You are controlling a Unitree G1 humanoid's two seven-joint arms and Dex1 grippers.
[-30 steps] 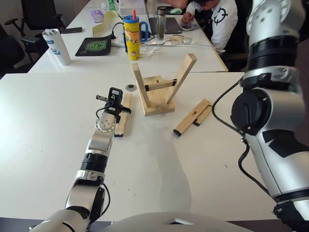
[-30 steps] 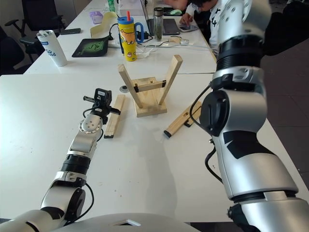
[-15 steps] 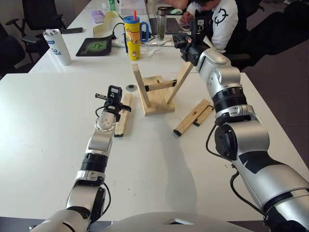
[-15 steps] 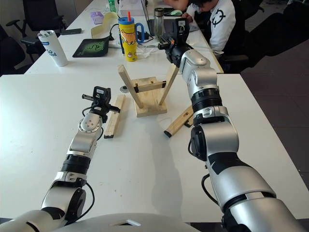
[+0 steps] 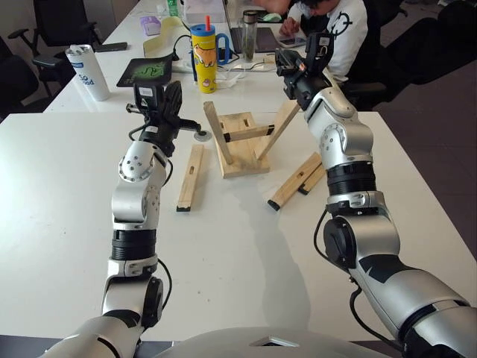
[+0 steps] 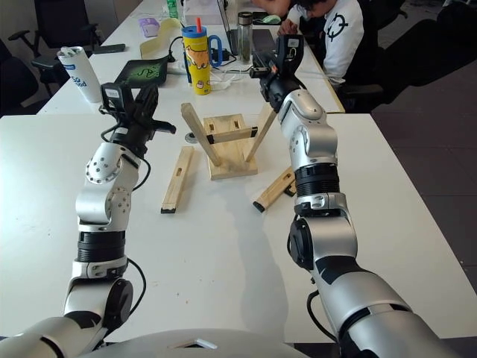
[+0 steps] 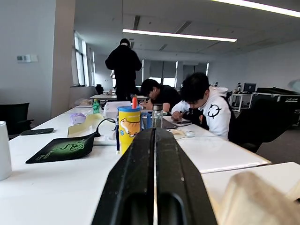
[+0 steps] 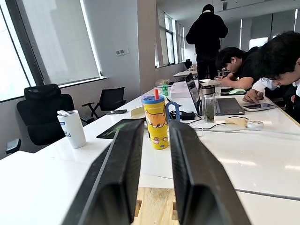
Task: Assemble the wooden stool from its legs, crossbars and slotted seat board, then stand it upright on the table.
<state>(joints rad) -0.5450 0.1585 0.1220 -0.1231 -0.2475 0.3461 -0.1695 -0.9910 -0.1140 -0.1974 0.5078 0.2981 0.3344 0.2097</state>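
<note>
I'd put this at roughly halfway. The seat board lies flat on the white desk with two legs plugged into it, the left leg and the right leg. They splay upward and apart, with one crossbar bridging them low down.

Not yet fitted are a loose leg flat on the desk just left of the board, and two more sticks side by side off to the right. After those go in, the stool has to be turned onto its feet.

All the parts are pale, unfinished wood: square-section sticks with sawn ends and small dark rectangular slots cut into their faces. I expect them to be light and a bit grippy.

My left tool is raised above the desk, left of the stool — its fingers pressed together, holding nothing. My right tool sits over the top end of the right leg, with a clear gap between its fingers and nothing gripped. The wood shows just beneath that gap.
</note>
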